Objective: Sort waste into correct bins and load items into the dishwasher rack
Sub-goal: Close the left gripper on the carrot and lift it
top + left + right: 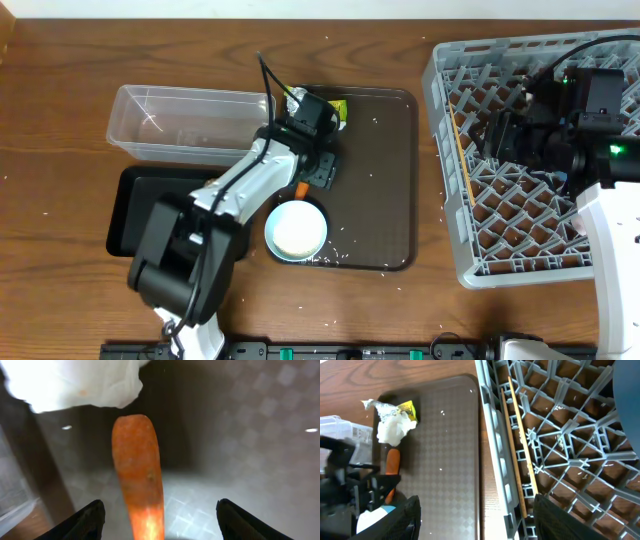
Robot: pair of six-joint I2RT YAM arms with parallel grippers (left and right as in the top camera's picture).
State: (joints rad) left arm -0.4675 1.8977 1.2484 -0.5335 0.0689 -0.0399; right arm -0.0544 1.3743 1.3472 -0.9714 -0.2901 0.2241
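My left gripper (314, 168) is low over the brown serving tray (385, 150), open, its fingers (160, 520) on either side of the orange carrot stick (137, 475), well apart from it. The crumpled white-and-yellow wrapper (335, 108) lies just beyond the carrot (393, 462). The white-inside bowl (296, 229) sits at the tray's front left. My right gripper (497, 135) is open and empty (480, 517) over the left edge of the grey rack (540, 240). The chopsticks (520, 440) lie in the rack along its left wall. A dark-blue plate (627, 400) shows at the rack's far side.
The clear tub (190, 125) stands left of the serving tray, with the black tray (140, 210) in front of it. Rice grains (340, 255) are scattered on the serving tray's front edge. My left arm crosses over the black tray.
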